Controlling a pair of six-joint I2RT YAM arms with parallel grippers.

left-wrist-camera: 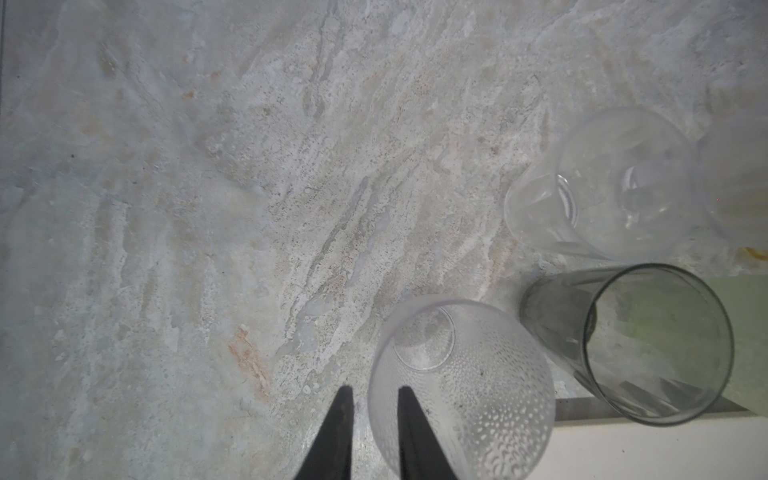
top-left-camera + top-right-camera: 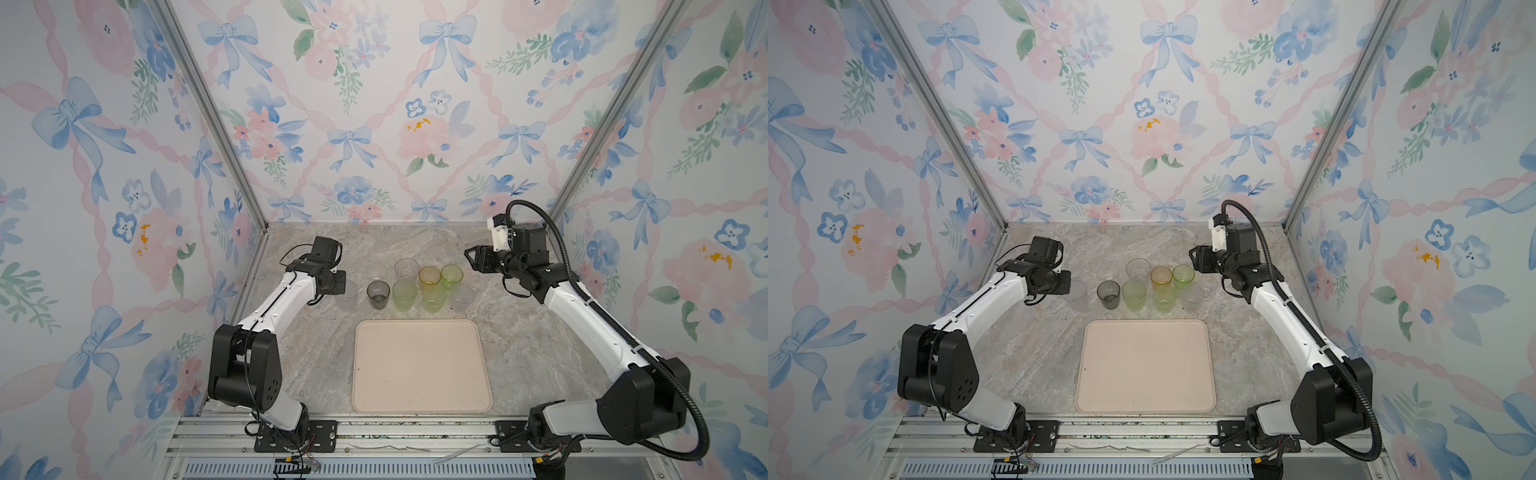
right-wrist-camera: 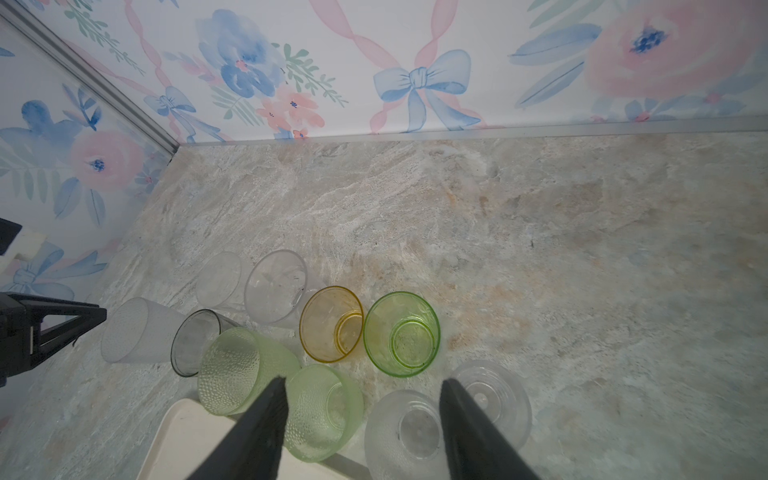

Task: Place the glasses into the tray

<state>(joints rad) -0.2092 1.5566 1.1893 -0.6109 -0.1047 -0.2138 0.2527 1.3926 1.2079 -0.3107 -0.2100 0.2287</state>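
Observation:
Several glasses stand in a cluster behind the empty cream tray (image 2: pixel 419 365), all upright on the table. At the cluster's left end is a frosted dimpled glass (image 2: pixel 347 297) (image 1: pixel 461 395). My left gripper (image 1: pixel 374 390) is narrowly open over its rim, one finger inside the wall and one outside, with small gaps showing. Next to it are a smoky grey glass (image 2: pixel 378 294) (image 1: pixel 656 345), pale green ones (image 2: pixel 404 294), an amber glass (image 3: pixel 330 324) and a bright green glass (image 3: pixel 401 332). My right gripper (image 3: pixel 361 382) (image 2: pixel 471 257) hovers open above the cluster's right side, holding nothing.
The glasses stand close together, some nearly touching. Floral walls enclose the marble table on three sides, with metal posts in the back corners. The tray's rim (image 3: pixel 183 436) lies just in front of the pale green glasses. Both arm bases sit on the front rail.

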